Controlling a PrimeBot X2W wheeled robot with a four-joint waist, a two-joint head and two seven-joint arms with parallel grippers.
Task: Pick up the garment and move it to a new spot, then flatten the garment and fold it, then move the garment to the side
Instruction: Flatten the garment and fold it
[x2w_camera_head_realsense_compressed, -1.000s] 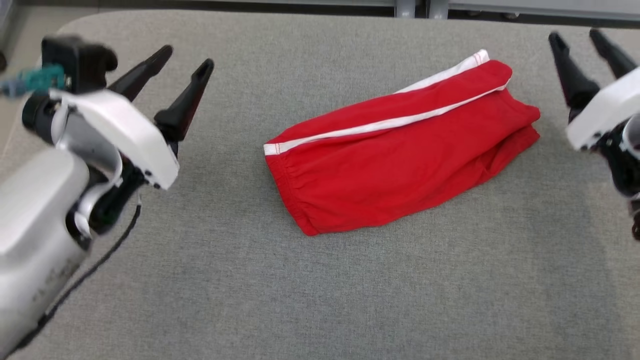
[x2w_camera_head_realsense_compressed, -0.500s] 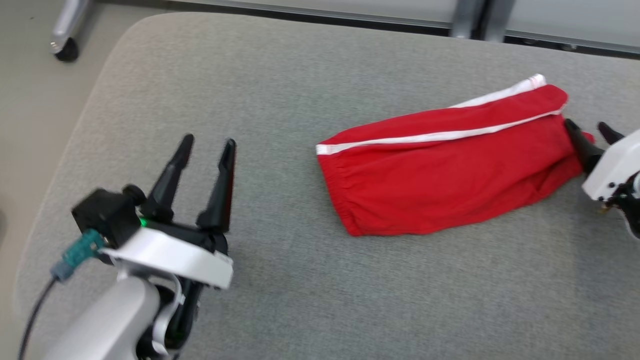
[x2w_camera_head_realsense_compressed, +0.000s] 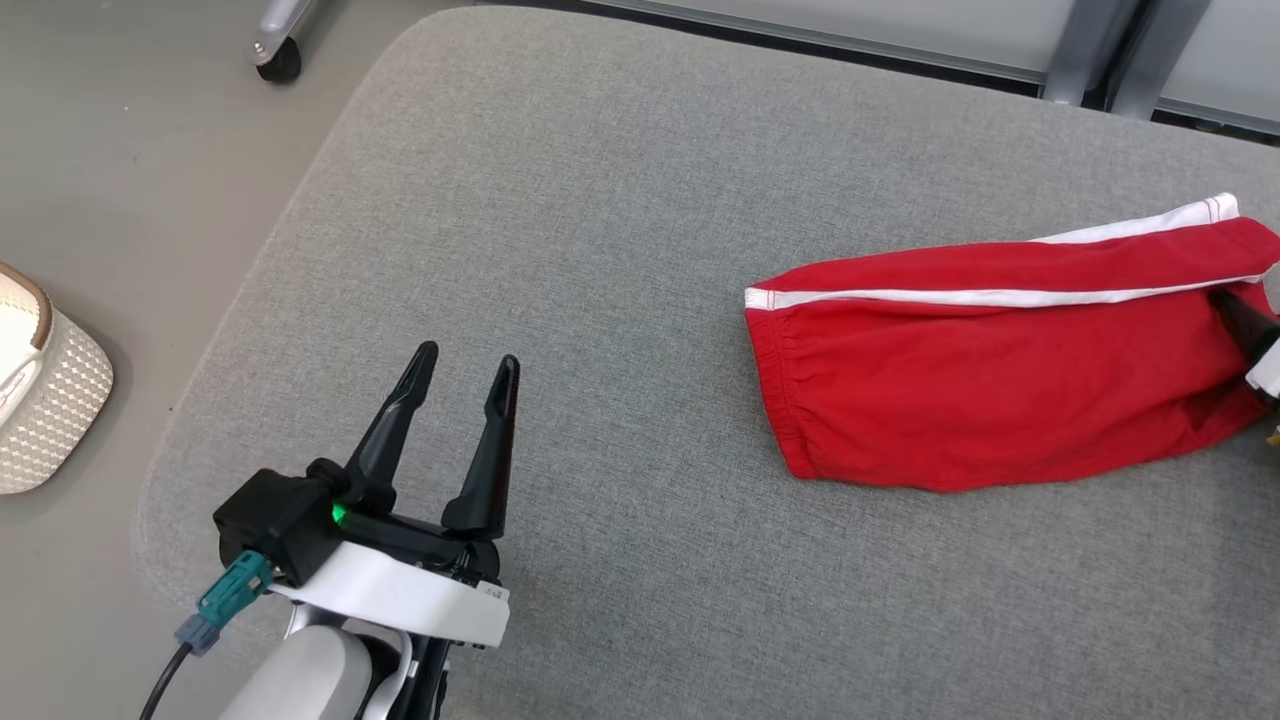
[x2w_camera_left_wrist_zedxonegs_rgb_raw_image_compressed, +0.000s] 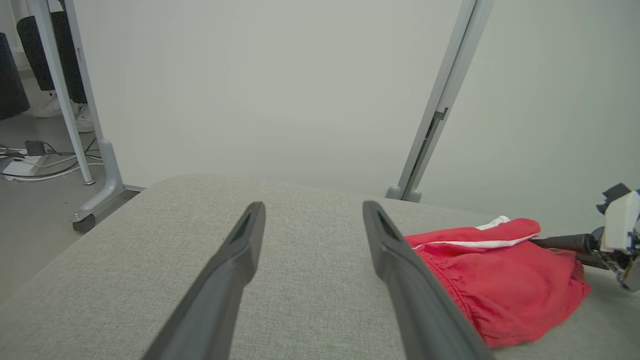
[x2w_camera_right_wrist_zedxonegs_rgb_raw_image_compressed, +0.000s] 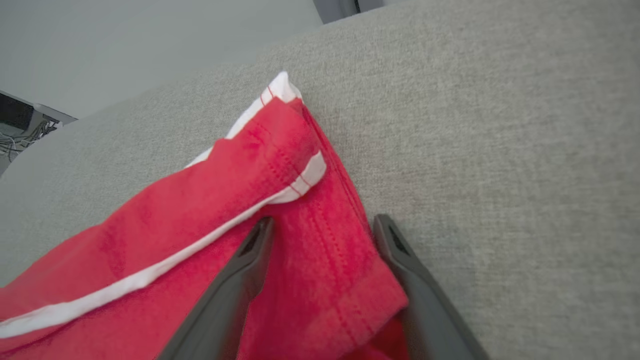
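- The folded red cotton shorts with a white side stripe (x2w_camera_head_realsense_compressed: 980, 400) lie flat on the grey fabric-covered tabletop (x2w_camera_head_realsense_compressed: 600, 200). They are well away from its left edge and a little short of its far edge.
- The elastic waistband end points toward the tabletop's left edge, and the hemmed leg end points the other way.
- The right gripper (x2w_camera_right_wrist_zedxonegs_rgb_raw_image_compressed: 324, 222) is at the hemmed leg end with its two dark fingers spread wide, not pinched together.
- In the right wrist view a fold of red hem lies between those fingers. One finger rests on the red cloth just under the white stripe, and the other runs along the hem's outer edge where it meets the bare grey fabric.
- In the head view one right finger lies on the shorts just below the stripe.
- The left gripper (x2w_camera_head_realsense_compressed: 469, 356) is over the tabletop's near left corner, well apart from the shorts, its fingers released and empty.
- In the left wrist view bare grey fabric shows between the left fingers, and the waistband end lies beyond the finger nearer the shorts.
- A white woven basket (x2w_camera_head_realsense_compressed: 40, 400) stands on the floor beyond the left edge.
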